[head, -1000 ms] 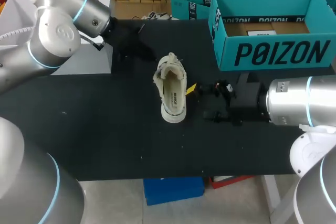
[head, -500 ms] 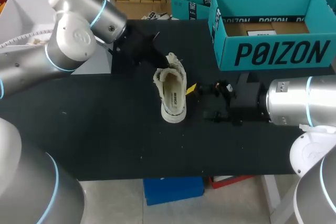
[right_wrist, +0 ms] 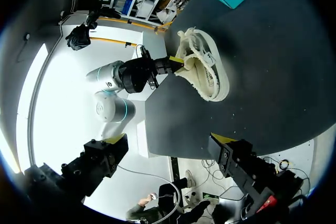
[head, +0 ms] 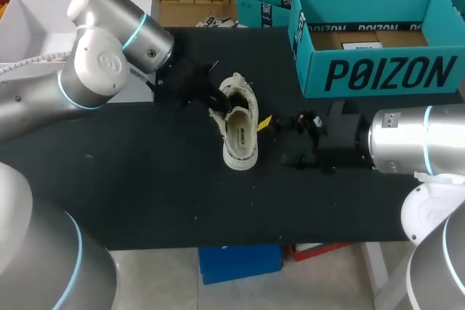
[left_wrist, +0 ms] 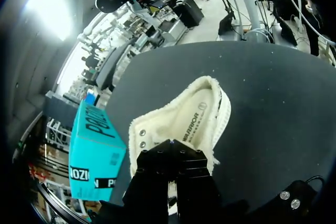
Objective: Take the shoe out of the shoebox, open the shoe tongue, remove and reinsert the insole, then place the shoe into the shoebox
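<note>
Desk point(head: 145, 179): black, matte, flat. It likely gives little grip under a light shoe.

Shoebox point(head: 378, 70): far right, teal card, open top, stiff straight walls.

Shoe point(head: 240, 136): out of the box, on the middle of the desk, left of the shoebox and well apart from it. Heel points to the near edge and the lace end to the far edge.

Left gripper point(head: 221, 99): at the far, lace end of the shoe, down at the opening. Its tips are hidden against the shoe, so I cannot tell whether it is closed on anything.

Right gripper point(head: 280, 141): just right of the shoe, jaws wide apart, holding nothing. One yellow tip is near the shoe's side.

Step in hand, by my reading: opening the tongue.
- Take only the tongue edge, not the laces or the upper.
- Draw it up and toward the far end, slowly.
- The shoe will probably slide or tip, so the right gripper should brace the heel or side wall first.

Materials:
- Upper: cream canvas, soft, frayed at the collar, folds easily.
- Sole rim: paler, firmer band.
- Insole point(left_wrist: 197, 119): flat, thin, printed, lying inside.
- Eyelets point(left_wrist: 142, 136): small metal rings beside the left gripper.
</note>
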You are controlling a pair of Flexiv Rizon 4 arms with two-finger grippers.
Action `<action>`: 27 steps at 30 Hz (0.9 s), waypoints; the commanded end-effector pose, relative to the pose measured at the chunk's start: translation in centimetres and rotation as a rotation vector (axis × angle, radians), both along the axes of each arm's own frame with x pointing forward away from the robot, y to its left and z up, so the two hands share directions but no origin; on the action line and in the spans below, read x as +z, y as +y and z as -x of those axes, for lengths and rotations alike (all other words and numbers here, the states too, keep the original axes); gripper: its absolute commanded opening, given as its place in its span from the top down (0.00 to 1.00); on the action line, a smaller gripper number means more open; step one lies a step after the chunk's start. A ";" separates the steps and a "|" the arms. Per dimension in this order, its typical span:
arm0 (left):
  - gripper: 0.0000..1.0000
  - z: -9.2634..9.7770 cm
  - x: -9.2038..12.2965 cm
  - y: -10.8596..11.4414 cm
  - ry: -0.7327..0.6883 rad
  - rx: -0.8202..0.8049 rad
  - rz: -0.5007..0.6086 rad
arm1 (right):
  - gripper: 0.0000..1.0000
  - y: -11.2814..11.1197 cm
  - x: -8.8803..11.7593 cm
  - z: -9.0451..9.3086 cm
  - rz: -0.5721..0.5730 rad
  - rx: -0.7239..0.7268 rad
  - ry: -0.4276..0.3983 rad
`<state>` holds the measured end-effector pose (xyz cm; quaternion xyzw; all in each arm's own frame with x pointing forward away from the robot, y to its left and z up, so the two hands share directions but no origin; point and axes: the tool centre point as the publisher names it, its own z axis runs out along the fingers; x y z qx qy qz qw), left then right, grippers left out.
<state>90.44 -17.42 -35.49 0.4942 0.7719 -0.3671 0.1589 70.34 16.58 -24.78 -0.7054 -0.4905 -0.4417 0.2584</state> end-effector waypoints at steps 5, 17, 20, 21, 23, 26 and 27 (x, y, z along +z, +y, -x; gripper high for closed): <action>0.97 0.6 0.4 0.3 -0.009 0.003 -0.004 | 0.00 0.0 0.0 0.0 -0.001 0.001 0.000; 0.82 0.2 6.2 5.0 -0.154 -0.041 -0.180 | 0.00 0.0 0.0 0.0 -0.001 0.001 0.000; 0.75 0.3 6.4 6.1 -0.197 -0.076 -0.267 | 0.00 0.0 0.0 0.0 -0.001 0.001 0.000; 0.73 0.2 6.3 6.4 -0.211 -0.087 -0.299 | 0.00 0.0 0.0 0.0 -0.001 0.001 0.000; 0.67 0.1 6.3 6.8 -0.227 -0.088 -0.332 | 0.00 0.0 0.0 0.0 -0.001 0.001 0.000; 0.65 -0.2 6.0 7.2 -0.263 -0.097 -0.382 | 0.00 0.0 0.0 0.0 -0.001 0.001 0.000; 0.64 -0.2 5.9 7.2 -0.269 -0.103 -0.393 | 0.00 0.0 0.0 0.0 -0.001 0.001 0.000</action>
